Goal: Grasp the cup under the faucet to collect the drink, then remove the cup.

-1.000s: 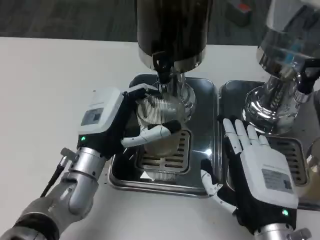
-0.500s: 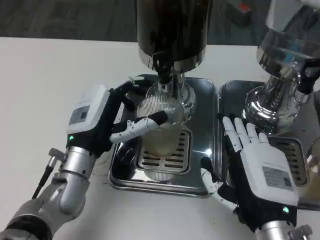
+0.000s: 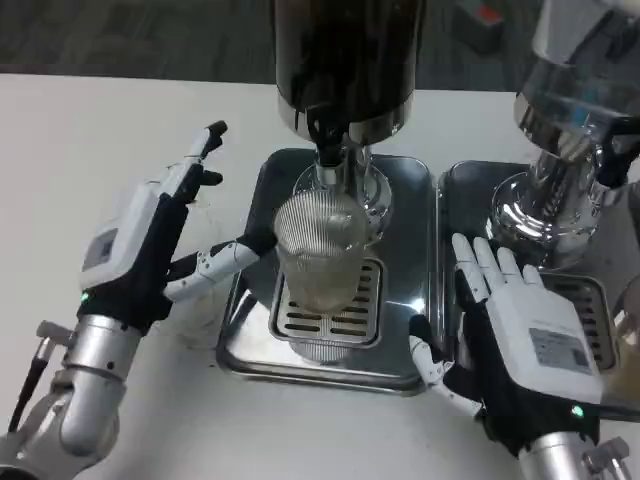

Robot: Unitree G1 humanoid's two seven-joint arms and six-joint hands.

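Setting: looking like a drinks-service test stn in an office or lab. White worktop (image 3: 90, 130) carrying two beverage dispensers (image 3: 345, 60) w/ taps, each sitting over a steel drip tray (image 3: 410, 260) w/ slotted grate; grey carpet-type flooring (image 3: 120, 35) showing behind.

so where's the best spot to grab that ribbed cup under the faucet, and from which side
Probably around the ribbed wall at mid-height of the cup, coming from its left. It stands upright on the drip grate under the faucet, so the top is blocked, and the dispenser base sits close behind. The left robot hand is open on that side with its thumb already near the wall; the right robot hand rests farther off.
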